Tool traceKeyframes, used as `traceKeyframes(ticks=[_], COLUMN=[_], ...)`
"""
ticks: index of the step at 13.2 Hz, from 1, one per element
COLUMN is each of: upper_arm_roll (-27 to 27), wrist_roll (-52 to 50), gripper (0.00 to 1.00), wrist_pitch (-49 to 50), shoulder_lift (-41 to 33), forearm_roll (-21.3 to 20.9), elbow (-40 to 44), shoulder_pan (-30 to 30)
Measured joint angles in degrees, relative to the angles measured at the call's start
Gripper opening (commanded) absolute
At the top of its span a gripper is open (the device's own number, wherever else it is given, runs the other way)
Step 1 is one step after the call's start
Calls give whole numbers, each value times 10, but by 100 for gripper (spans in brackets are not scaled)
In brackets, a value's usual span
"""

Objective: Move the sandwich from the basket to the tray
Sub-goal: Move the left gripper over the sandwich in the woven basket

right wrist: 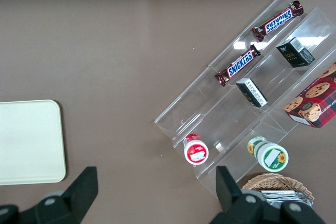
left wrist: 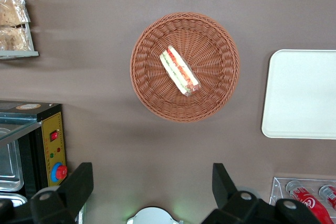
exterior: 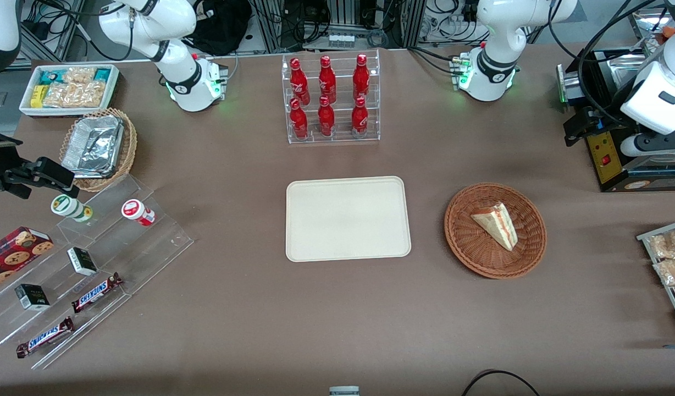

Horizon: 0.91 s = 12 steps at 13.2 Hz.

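Writing: "SNICKERS" reads clearly on both chocolate bars (exterior: pixel 97 292) lying on the clear acrylic steps (exterior: pixel 90 264); the red bottles (exterior: pixel 327 96) carry white script, too small to read.
Sandwich: the sandwich (exterior: pixel 497 224) lies in the basket (exterior: pixel 464 242), cut side showing red and green layers.
Tray: the tray (exterior: pixel 348 218) sits bare between the basket and the acrylic steps, well apart from the basket.
Gripper: the gripper (left wrist: pixel 149 184) hangs high above the table, fingers (left wrist: pixel 79 183) spread wide, nothing between them.
Around: a black machine with red buttons (exterior: pixel 623 159) stands near the basket, toward the working arm's end; packaged snacks on a wire rack (exterior: pixel 670 264) sit nearer the front camera.
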<state>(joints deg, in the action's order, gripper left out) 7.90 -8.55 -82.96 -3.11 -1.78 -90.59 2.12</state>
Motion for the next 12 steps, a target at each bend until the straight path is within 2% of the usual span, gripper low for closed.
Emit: traceKeyframes(ticks=[4, 7, 12], upper_arm_roll=[-2, -3, 8], wrist_roll=[0, -14, -115], gripper=[100, 100, 100], wrist_pitch=[0, -5, -132], shoulder_lift=[5, 40, 101], forearm_roll=[0, -15, -20], elbow=[-5, -19, -95], shoulder_pan=[1, 1, 1])
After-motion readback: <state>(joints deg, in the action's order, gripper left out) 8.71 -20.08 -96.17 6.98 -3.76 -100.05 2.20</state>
